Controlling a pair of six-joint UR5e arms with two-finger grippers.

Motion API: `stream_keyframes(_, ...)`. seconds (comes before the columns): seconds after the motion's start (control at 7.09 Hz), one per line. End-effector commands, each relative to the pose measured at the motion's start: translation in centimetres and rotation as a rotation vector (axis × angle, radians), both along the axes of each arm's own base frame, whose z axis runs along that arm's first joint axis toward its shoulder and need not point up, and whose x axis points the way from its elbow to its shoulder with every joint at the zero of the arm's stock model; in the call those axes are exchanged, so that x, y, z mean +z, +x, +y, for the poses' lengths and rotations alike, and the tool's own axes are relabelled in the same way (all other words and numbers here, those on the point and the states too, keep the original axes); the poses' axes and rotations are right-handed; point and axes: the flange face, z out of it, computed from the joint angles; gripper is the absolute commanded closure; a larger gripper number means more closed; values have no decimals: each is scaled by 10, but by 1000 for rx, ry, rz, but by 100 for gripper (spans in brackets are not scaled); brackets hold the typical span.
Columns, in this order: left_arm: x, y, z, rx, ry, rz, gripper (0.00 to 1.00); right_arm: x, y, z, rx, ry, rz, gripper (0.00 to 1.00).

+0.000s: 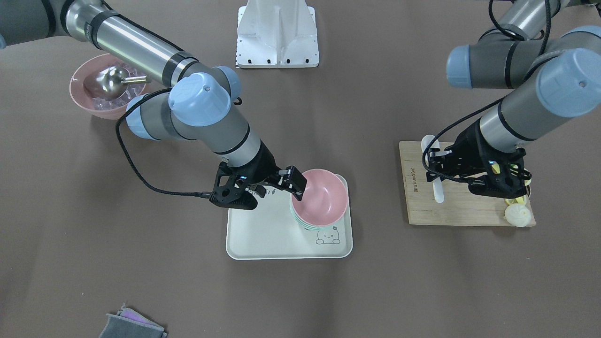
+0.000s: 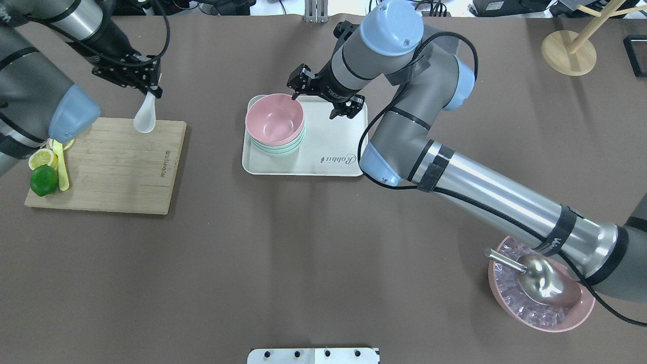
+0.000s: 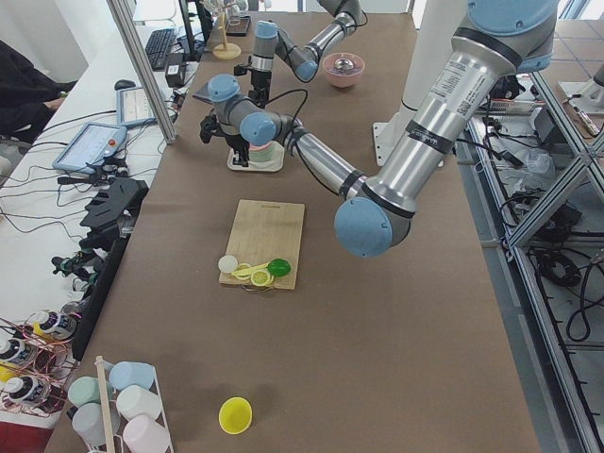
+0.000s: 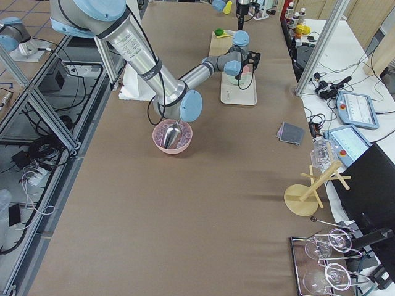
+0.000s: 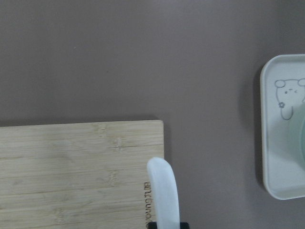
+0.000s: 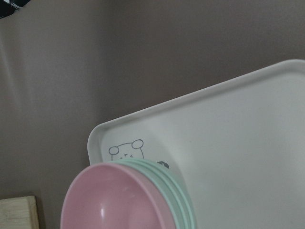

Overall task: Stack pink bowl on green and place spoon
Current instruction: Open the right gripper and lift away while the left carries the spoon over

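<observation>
The left gripper (image 2: 151,91) is clamped on the handle of the white spoon (image 2: 145,117), over the edge of the bamboo cutting board (image 2: 111,167). The spoon looks light, stiff and slick, so the flat handle is probably the surest hold. The pink bowl (image 2: 273,121) sits nested on the green bowls (image 2: 283,150) on the tray (image 2: 328,156). The right gripper (image 2: 294,96) is at its thin rim, but it is open and not pinching.
</observation>
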Motion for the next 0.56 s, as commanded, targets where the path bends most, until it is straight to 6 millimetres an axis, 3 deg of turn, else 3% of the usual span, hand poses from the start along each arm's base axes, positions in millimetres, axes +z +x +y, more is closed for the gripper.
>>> stream_keyframes(0.0, -52, 59, -19, -75, 4, 164, 100, 51, 77, -22, -92, 73, 7, 0)
stream_keyframes(0.14, -61, 95, -12, -85, 34, 215, 100, 89, 115, -25, -108, 103, 26, 0)
stream_keyframes(0.28, -70, 132, 2, -135, 95, 193, 100, 112, 143, -33, -130, 117, 30, 0)
stream_keyframes(0.42, -79, 160, 13, -178, 146, 174, 100, 120, 154, -37, -138, 154, 41, 0)
